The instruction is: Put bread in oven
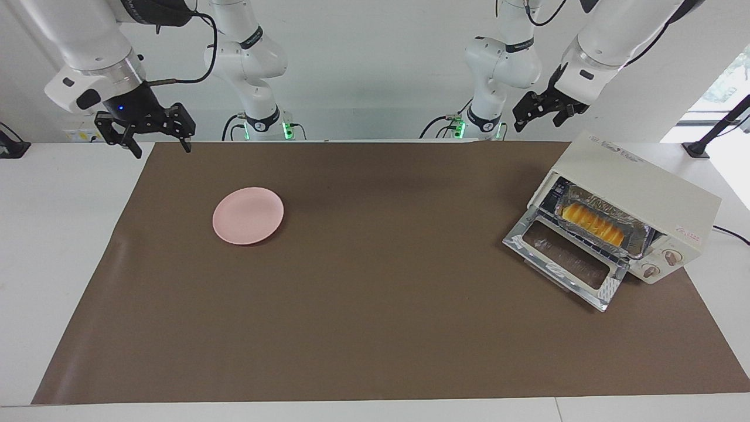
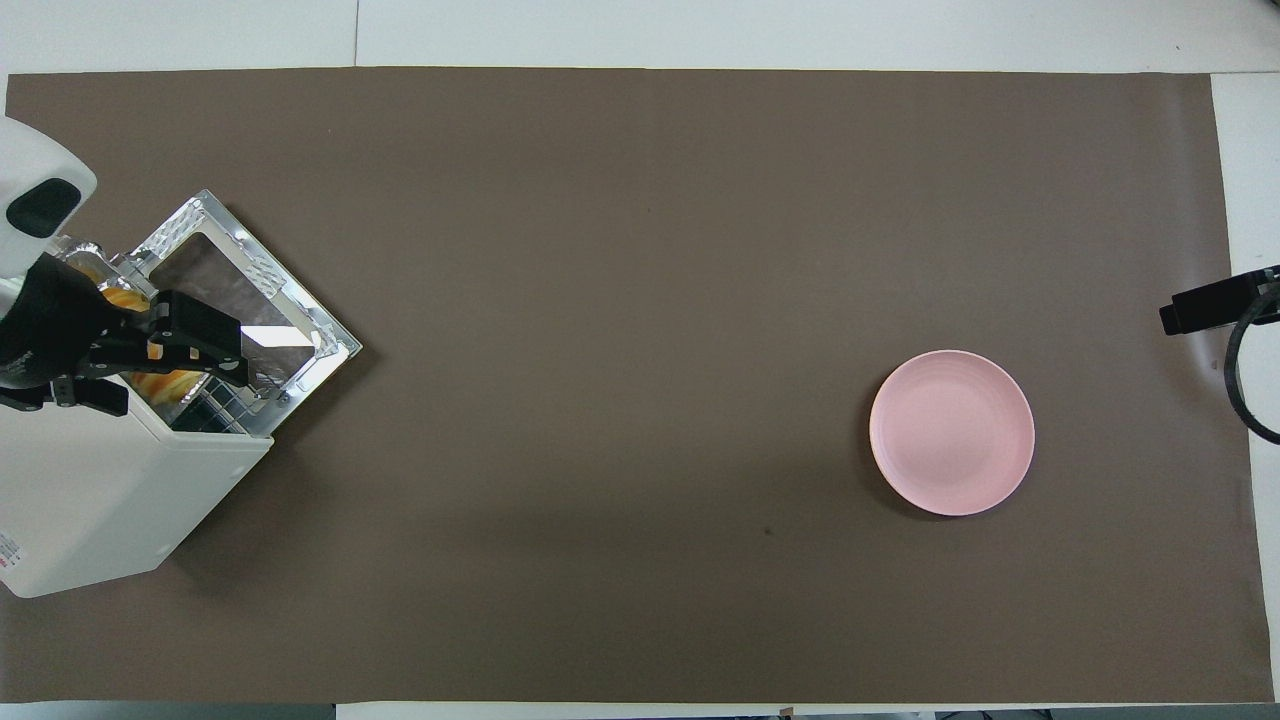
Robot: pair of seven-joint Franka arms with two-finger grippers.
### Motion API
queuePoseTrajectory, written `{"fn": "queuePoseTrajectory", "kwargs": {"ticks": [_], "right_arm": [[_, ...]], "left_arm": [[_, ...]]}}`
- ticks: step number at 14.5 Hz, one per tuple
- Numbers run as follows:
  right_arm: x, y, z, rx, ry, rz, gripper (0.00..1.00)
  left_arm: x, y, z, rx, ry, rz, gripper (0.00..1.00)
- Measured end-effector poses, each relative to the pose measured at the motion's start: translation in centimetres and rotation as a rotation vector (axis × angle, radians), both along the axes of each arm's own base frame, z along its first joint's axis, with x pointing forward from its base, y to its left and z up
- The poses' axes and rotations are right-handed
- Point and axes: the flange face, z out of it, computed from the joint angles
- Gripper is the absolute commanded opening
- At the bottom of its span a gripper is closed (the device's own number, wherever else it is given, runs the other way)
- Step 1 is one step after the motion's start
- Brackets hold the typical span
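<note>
The cream-white oven stands at the left arm's end of the table with its glass door dropped open. The yellow-orange bread lies in a silver foil tray on the rack inside the oven. In the overhead view the oven and bits of the bread show under the arm. My left gripper is open and empty, raised over the oven and apart from it. My right gripper is open and empty, raised over the right arm's end of the table, where that arm waits.
A round pink plate lies bare on the brown mat toward the right arm's end; it also shows in the overhead view. A black cable runs from the oven toward the table's edge.
</note>
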Motion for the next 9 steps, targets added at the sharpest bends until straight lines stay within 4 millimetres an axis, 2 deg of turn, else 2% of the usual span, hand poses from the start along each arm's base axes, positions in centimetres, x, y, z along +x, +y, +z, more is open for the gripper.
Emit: {"fn": "queuePoseTrajectory", "kwargs": {"ticks": [1, 4, 6, 9], "right_arm": [[0.0, 0.0, 0.0, 0.000, 0.000, 0.000, 1.00], [0.0, 0.0, 0.0, 0.000, 0.000, 0.000, 1.00], [0.0, 0.0, 0.0, 0.000, 0.000, 0.000, 1.00], [0.0, 0.0, 0.0, 0.000, 0.000, 0.000, 1.00]], "left_arm": [[0.0, 0.8, 0.4, 0.001, -0.015, -0.004, 1.00], [0.8, 5.8, 0.7, 0.003, -0.044, -0.019, 1.00], [1.1, 8.2, 0.6, 0.012, -0.045, 0.001, 1.00], [1.4, 9.3, 0.1, 0.016, -0.035, 0.011, 1.00]]}}
